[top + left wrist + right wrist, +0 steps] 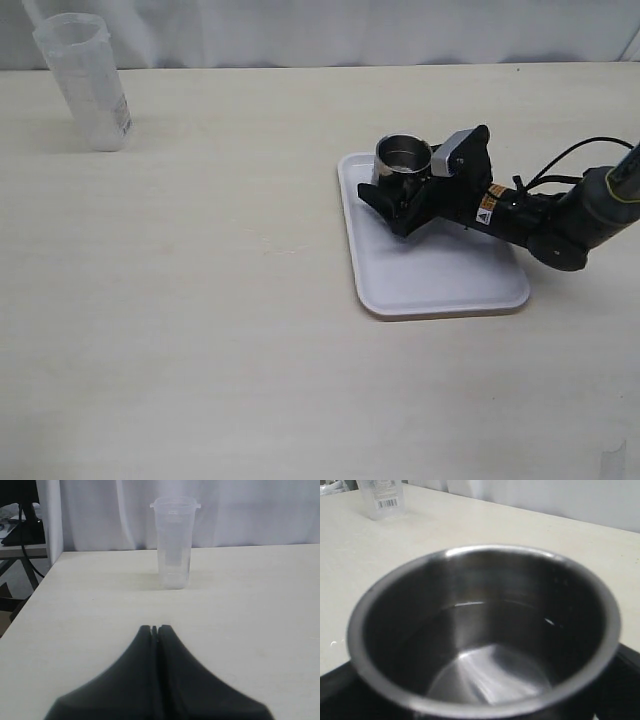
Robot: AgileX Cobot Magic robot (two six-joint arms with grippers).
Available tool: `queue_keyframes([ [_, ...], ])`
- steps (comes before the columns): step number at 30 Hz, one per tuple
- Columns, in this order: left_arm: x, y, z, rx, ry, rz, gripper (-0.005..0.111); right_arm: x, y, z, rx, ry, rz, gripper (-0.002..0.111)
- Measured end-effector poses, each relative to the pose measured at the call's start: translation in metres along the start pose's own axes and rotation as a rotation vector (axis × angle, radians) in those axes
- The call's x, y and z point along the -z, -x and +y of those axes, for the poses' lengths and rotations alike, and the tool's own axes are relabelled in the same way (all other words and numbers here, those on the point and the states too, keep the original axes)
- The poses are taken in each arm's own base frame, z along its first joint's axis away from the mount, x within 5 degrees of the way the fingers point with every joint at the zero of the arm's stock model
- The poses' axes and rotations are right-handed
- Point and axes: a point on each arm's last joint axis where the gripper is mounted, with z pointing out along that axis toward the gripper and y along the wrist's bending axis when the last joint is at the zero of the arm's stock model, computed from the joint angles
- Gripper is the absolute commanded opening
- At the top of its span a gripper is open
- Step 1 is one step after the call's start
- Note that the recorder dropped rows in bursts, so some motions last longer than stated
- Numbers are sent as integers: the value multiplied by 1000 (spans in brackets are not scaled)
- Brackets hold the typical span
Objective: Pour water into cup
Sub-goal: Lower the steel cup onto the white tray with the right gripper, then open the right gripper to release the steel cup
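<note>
Right pincer [404,190] closed around cup [403,156] over tray [440,282]; left pincer [156,628] shut, empty. Risk: slick steel slips or tips in grip, spilling.

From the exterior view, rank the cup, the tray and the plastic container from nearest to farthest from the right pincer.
1. The cup: held in the right pincer, over the tray's far left corner.
2. The tray: just below the pincer, on the table's right side.
3. The container: at the table's far left corner.
</note>
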Motion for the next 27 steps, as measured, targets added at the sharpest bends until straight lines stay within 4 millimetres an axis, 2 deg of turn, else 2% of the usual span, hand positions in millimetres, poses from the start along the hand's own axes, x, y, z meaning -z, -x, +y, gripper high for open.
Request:
queue_keyframes([
  [3,0,0,0,0,0,0,0,0,1,0,2,0,-3,85],
  [7,0,0,0,0,0,0,0,2,23,-3,39,-7,-45,85],
  [10,0,0,0,0,0,0,0,3,32,-4,55,-10,-62,85],
  [21,0,0,0,0,0,0,0,4,41,-3,43,-5,-95,85],
  [27,0,0,0,0,0,0,0,12,65,0,70,-8,-134,83],
])
